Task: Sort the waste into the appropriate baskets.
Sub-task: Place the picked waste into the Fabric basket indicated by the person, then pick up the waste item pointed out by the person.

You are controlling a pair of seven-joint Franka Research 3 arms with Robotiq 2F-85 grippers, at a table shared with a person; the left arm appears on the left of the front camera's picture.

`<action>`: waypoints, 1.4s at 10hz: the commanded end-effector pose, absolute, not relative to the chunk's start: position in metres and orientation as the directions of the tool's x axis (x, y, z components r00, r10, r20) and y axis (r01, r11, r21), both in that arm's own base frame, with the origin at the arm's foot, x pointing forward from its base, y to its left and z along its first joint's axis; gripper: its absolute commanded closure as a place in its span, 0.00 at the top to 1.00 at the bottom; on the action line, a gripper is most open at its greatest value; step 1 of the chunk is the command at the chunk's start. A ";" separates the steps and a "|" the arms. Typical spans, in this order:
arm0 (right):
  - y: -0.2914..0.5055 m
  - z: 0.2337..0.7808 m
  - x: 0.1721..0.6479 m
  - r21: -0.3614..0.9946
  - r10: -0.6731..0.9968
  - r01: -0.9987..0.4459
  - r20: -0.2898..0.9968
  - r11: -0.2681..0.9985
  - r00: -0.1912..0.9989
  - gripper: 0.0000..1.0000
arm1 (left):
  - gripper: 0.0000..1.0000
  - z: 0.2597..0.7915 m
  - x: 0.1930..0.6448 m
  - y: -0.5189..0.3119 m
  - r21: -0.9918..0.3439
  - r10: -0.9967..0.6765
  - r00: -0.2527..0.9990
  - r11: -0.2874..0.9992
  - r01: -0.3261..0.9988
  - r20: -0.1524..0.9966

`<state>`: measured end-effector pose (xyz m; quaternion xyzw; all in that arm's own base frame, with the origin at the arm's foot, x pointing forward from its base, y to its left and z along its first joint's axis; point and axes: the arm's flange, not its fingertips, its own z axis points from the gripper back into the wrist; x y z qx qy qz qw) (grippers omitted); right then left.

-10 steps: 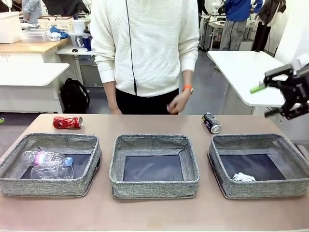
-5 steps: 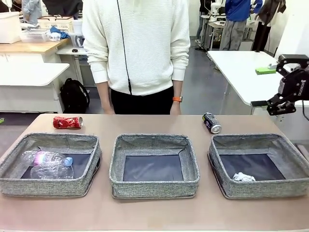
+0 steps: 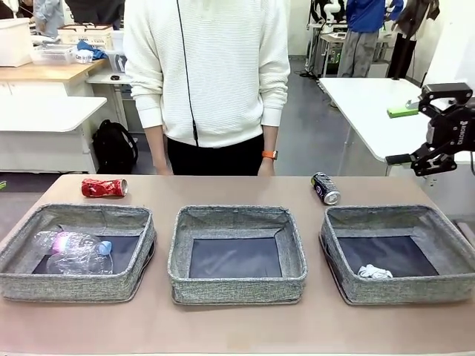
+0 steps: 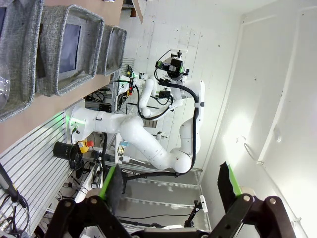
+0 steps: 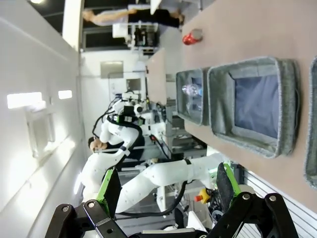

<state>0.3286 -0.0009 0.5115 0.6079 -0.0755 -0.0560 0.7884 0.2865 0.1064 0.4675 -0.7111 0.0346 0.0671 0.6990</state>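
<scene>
Three grey baskets stand in a row. The left basket (image 3: 78,252) holds a clear bottle (image 3: 74,251) with a pink label and blue cap. The middle basket (image 3: 236,254) has a bare dark bottom. A white paper wad (image 3: 374,272) lies in the right basket (image 3: 401,254). On the table behind them lie a red can (image 3: 104,188) and a black can (image 3: 325,188). My right gripper (image 3: 401,135) hangs open in the air, off the table's far right edge. In its own view my left gripper (image 4: 171,186) is open and holds nothing.
A person in a white sweater (image 3: 208,74) stands at the far edge, arms hanging. A white table (image 3: 371,104) stands behind my right gripper. The right wrist view shows the middle basket (image 5: 257,106), the left basket (image 5: 193,96) and the red can (image 5: 192,37) sideways.
The person's hand has drawn back from over the table and now hangs at the side. My right gripper has risen a little and turned. The cans and baskets have not moved.
</scene>
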 end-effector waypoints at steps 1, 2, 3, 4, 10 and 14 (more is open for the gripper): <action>0.000 0.515 0.330 0.971 -0.189 -0.011 0.057 0.237 0.980 1.00 | 1.00 0.470 0.285 0.107 -0.992 0.039 0.992 -0.037 -0.122 -0.123; 0.000 0.515 0.330 0.971 -0.189 -0.011 0.057 0.237 0.980 1.00 | 1.00 0.470 0.285 0.107 -0.992 0.039 0.992 -0.037 -0.122 -0.123; 0.000 0.515 0.330 0.971 -0.189 -0.011 0.057 0.237 0.980 1.00 | 1.00 0.470 0.285 0.107 -0.992 0.039 0.992 -0.037 -0.122 -0.123; 0.000 0.515 0.330 0.971 -0.189 -0.011 0.057 0.237 0.980 1.00 | 1.00 0.470 0.285 0.107 -0.992 0.039 0.992 -0.037 -0.122 -0.123; 0.000 0.515 0.330 0.971 -0.189 -0.011 0.057 0.237 0.980 1.00 | 1.00 0.470 0.285 0.107 -0.992 0.039 0.992 -0.037 -0.122 -0.123; 0.000 0.515 0.330 0.971 -0.189 -0.011 0.057 0.237 0.980 1.00 | 1.00 0.470 0.285 0.107 -0.992 0.039 0.992 -0.037 -0.122 -0.123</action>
